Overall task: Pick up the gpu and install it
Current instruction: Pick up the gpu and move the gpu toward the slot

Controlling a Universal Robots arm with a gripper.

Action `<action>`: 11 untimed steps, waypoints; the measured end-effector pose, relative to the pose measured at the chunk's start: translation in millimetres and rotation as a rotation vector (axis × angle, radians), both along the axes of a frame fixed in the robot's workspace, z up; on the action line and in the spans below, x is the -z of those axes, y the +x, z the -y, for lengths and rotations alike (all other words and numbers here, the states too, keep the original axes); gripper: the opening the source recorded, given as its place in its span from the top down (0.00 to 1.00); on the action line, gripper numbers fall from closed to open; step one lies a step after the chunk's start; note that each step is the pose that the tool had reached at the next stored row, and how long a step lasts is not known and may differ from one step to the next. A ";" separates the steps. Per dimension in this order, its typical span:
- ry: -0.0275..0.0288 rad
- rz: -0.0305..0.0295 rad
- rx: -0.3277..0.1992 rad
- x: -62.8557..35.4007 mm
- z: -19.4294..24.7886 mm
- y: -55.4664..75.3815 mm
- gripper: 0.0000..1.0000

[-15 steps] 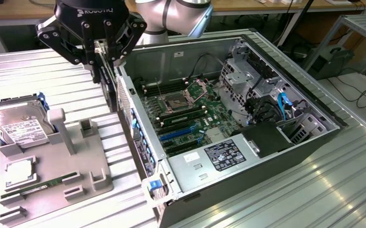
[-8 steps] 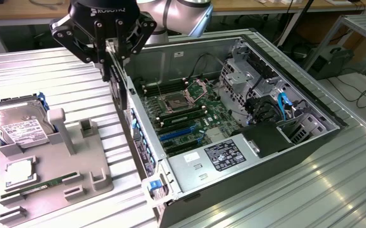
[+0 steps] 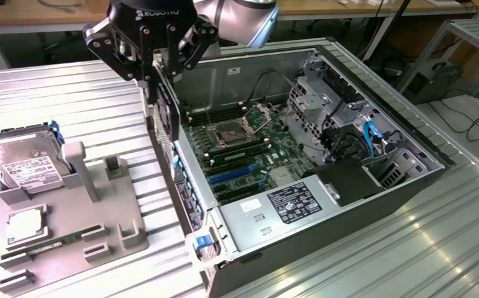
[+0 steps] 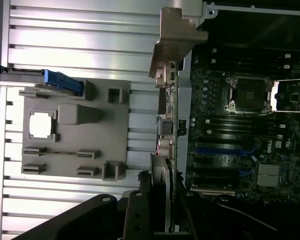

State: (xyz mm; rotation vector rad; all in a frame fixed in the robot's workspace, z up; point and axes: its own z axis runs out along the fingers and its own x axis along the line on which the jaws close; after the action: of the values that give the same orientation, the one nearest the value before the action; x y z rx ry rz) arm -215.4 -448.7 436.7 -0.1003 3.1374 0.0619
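The gpu hangs edge-on as a dark slab from my gripper, which is shut on its upper edge. It hovers above the left wall of the open computer case, over the gap between the grey fixture and the motherboard. In the wrist view the gpu runs as a thin card edge with connectors, ending in its silver bracket. My gripper clamps it from both sides. The blue expansion slots lie below and to the side of the card.
A grey fixture on the ribbed table holds a hard drive, a processor chip and a RAM stick. Inside the case are the power supply, drive cages and cables.
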 end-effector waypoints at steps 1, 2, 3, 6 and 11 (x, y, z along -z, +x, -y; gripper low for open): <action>0.0000 0.0000 0.000 0.0 0.0 1.8 0.73; 0.0000 -0.0001 0.000 0.0 0.0 3.8 0.73; 0.0001 -0.0001 0.000 0.0 0.0 6.1 0.73; 0.0000 -0.0001 0.000 0.0 0.0 12.8 0.73; 0.0000 -0.0003 0.000 0.0 0.0 23.3 0.73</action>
State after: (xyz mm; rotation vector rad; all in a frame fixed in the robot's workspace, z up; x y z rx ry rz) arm -192.1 -448.7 436.8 -0.1002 3.1376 0.0619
